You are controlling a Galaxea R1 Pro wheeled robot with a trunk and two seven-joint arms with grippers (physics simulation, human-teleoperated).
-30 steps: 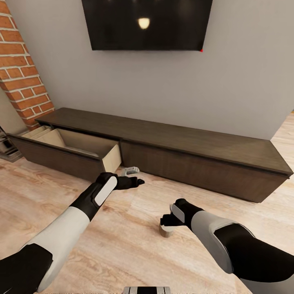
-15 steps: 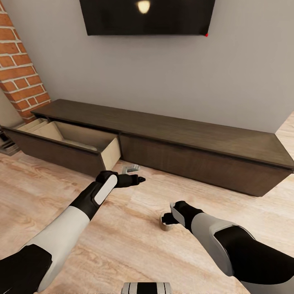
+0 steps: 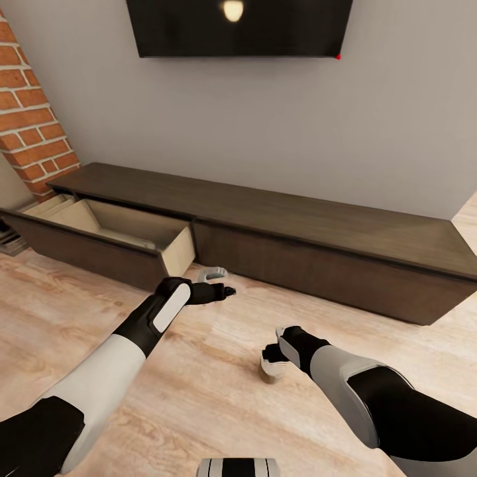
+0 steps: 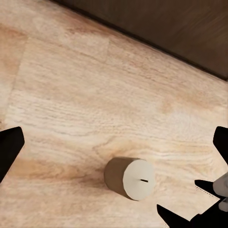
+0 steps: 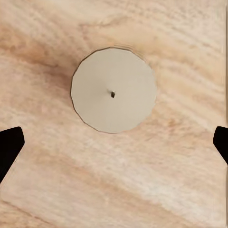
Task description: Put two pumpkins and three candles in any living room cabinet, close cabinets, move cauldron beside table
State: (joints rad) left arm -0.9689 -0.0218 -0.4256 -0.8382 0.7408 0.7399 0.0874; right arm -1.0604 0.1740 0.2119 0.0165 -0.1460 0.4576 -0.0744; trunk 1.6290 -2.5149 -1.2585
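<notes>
One tan candle (image 3: 267, 376) stands upright on the wood floor in front of the cabinet (image 3: 318, 255). My right gripper (image 3: 271, 358) hovers directly over it, partly hiding it in the head view. The right wrist view looks straight down on the candle's pale top (image 5: 113, 90), and the gripper (image 5: 114, 145) is open with nothing between its fingertips. My left gripper (image 3: 218, 281) is open too, hanging over the floor near the open left drawer (image 3: 126, 228). In the left wrist view the candle (image 4: 130, 178) lies ahead of that gripper (image 4: 114, 142).
The long dark console runs along the grey wall under a black TV (image 3: 238, 26). Its left drawer is pulled out and shows a pale wood interior. The right drawer front (image 3: 318, 271) is shut. A brick column (image 3: 30, 126) stands at the left.
The head view has shifted, so the console and TV sit higher in the picture than a second ago. Both arms hold nearly the same pose and the candle has not moved.
</notes>
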